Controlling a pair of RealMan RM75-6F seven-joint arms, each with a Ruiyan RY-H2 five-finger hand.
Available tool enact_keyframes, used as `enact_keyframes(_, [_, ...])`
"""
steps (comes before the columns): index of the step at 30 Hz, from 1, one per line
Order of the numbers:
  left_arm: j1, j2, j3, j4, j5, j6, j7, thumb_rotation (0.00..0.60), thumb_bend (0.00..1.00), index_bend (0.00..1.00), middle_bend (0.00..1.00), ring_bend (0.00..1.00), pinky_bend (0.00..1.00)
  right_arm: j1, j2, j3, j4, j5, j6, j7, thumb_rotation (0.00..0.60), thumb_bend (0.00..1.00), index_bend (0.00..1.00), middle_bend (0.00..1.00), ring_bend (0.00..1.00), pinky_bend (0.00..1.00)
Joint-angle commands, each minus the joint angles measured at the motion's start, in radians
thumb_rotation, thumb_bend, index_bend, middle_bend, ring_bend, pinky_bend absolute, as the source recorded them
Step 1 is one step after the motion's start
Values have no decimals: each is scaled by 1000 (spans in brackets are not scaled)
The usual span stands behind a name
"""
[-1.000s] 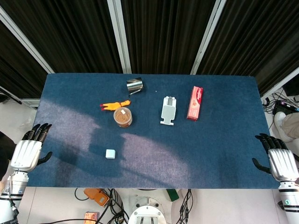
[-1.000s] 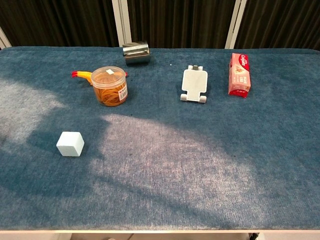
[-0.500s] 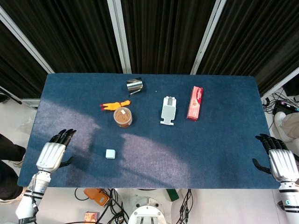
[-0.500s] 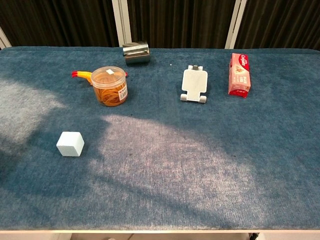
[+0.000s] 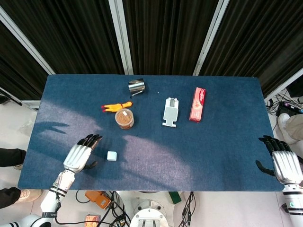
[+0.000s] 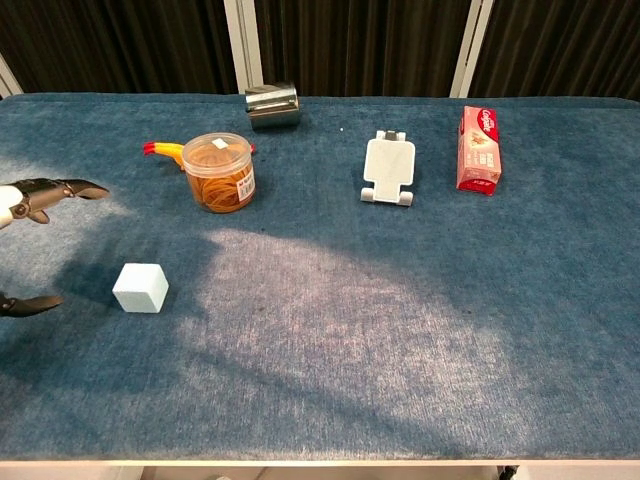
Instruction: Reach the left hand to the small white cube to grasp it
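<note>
A clear round plastic jar [image 6: 219,171] of rubber bands was seen upper left, while the empty, spread left hand [image 5: 81,155] was held beside the small white cube [image 5: 111,156].

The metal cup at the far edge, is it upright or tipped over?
Tipped: the metal cup lies on its side on the table.
</note>
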Motion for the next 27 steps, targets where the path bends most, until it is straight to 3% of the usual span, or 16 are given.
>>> enact_keyframes(1, [-4,-18,4,8,-7,-7,0,600,200,136,93,86,237,0,0,0,0,0,0,0,600,392,264,221,238,232])
enact_keyframes(27, [-48,-105,5,47,-47,-54,12,600,200,329,93,97,237,4,-1,1,-1,8,-10,-2,600,392,264,221,238,232])
